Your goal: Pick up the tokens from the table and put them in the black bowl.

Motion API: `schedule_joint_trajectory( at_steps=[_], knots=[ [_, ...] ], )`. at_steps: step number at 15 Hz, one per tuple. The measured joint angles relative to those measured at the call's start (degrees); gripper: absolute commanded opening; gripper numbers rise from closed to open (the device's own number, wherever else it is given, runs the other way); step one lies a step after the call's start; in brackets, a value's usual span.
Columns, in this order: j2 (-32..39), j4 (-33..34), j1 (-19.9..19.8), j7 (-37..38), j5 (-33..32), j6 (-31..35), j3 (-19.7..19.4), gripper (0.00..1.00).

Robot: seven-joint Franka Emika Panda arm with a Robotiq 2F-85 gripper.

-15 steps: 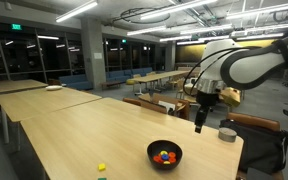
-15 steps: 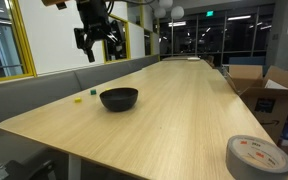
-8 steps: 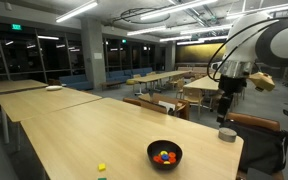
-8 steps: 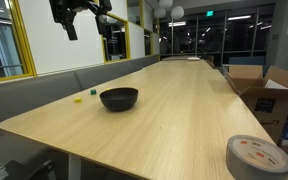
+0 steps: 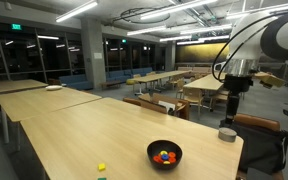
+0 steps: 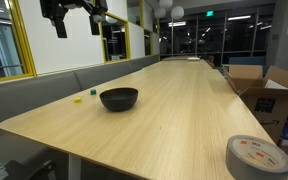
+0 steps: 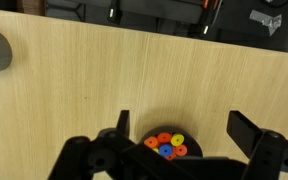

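The long light wooden counter (image 6: 174, 110) fills the lower part of every view. High over it, the white arm (image 5: 274, 38) reaches in from the side and carries the tool (image 5: 231, 110) well above the surface, pointing down. In an exterior view the tool (image 6: 77, 28) hangs near the top edge, clear of everything on the counter. Its fingers (image 7: 122, 125) stand wide apart in the wrist view with nothing between them but bare wood and the bowl far below, so the tool (image 7: 179, 120) is released and empty.

A brown cardboard box (image 6: 269, 85) stands off the counter's edge, far from the tool.

The black bowl (image 6: 119, 98) rests on the counter beneath the tool and a little to one side; in the wrist view the black bowl (image 7: 162, 129) shows between the two fingers, partly cut off by the tool's body. It also shows in the exterior view (image 5: 165, 146).

A grey roll of tape (image 5: 227, 134) lies flat well to one side of the tool; another exterior view puts it at the near corner (image 6: 256, 157).

The tokens (image 7: 165, 146), orange-red with some blue and yellow-green, lie heaped inside the bowl. A yellow token (image 6: 91, 92) and a green token (image 6: 92, 92) lie on the counter just beside the bowl, below the tool.
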Motion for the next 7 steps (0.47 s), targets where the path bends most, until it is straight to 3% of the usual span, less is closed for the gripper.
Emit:
schedule_joint_trajectory(
  at_steps=[7],
  knots=[
    [0.1,-0.3,0.0,0.0,0.0,0.0,0.0,1.0]
  ],
)
